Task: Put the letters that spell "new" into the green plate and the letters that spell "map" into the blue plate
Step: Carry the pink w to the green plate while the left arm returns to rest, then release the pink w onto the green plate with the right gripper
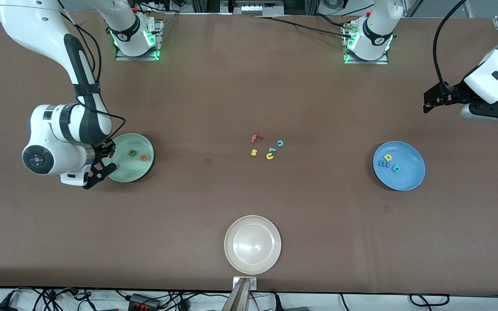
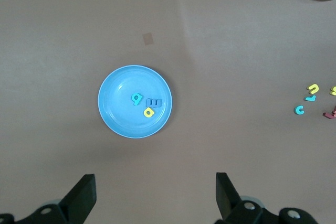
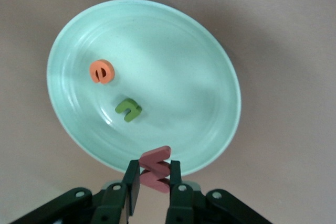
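Right gripper pinches our red w over the green plate's edge, n and e inside. Left gripper waits wide above the blue plate holding m, a, p.

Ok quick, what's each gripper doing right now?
Left gripper: open, holding nothing, above the blue plate.
Right gripper: shut on the salmon-red w, over the green plate.

1. A wide brown table fills the scene under even, bright light.
2. Black cables trail along a pale floor strip below the table's near edge.
3. Metal framing stands above the table's top edge.
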Controlling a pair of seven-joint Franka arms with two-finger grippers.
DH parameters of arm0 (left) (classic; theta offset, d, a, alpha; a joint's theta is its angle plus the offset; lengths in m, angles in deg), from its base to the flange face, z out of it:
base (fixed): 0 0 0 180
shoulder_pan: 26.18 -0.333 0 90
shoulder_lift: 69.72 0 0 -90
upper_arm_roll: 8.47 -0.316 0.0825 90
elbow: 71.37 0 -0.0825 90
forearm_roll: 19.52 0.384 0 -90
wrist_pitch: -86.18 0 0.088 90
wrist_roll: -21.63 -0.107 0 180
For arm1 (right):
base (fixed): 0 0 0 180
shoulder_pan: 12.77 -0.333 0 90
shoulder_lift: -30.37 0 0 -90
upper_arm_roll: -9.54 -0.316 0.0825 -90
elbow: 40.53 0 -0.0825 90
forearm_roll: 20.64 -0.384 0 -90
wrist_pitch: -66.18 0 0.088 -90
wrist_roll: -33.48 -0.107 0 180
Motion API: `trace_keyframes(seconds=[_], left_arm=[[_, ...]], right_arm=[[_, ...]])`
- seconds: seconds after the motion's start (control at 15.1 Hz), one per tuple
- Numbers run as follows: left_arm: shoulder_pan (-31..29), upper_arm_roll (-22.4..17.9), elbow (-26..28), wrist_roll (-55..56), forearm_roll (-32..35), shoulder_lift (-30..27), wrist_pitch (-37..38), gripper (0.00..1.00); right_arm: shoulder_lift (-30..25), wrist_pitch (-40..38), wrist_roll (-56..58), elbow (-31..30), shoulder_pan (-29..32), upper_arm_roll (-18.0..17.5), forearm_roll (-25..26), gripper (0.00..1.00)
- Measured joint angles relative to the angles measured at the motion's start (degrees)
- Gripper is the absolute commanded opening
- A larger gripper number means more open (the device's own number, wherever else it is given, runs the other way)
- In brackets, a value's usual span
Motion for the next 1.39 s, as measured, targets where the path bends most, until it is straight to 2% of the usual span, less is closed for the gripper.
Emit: trace_keyframes(seconds=[0.2,0.66,0.73,0.8,0.86,1.19,1.39], left_arm=[[0.31,0.06,-0.46,-0.01,0.0,-0.01,0.08,1.0],[0.35,0.06,-0.87,-0.06,0.0,-0.02,0.82,1.0],[0.35,0.06,-0.87,-0.06,0.0,-0.02,0.94,1.0],[0.35,0.06,-0.87,-0.06,0.0,-0.02,1.09,1.0],[0.35,0.06,-0.87,-0.06,0.0,-0.02,1.13,1.0],[0.35,0.06,-0.91,-0.11,0.0,-0.02,1.27,1.0],[0.39,0.06,-1.3,-0.13,0.0,-0.01,1.28,1.0]], right_arm=[[0.56,3.49,0.0,-2.06,-0.43,-0.56,0.0,0.01],[2.97,9.42,0.0,-2.56,-0.41,-0.53,0.0,0.03],[3.51,10.28,0.0,-2.58,-0.37,-0.52,0.0,0.09],[4.06,11.05,-0.01,-2.58,-0.35,-0.5,0.0,0.45],[4.53,11.67,-0.02,-2.58,-0.34,-0.5,0.0,0.99],[3.45,10.84,-0.37,-1.97,-0.33,-0.46,-0.06,1.0],[-1.07,4.24,-0.59,0.07,-0.18,-0.12,-0.08,1.0]])
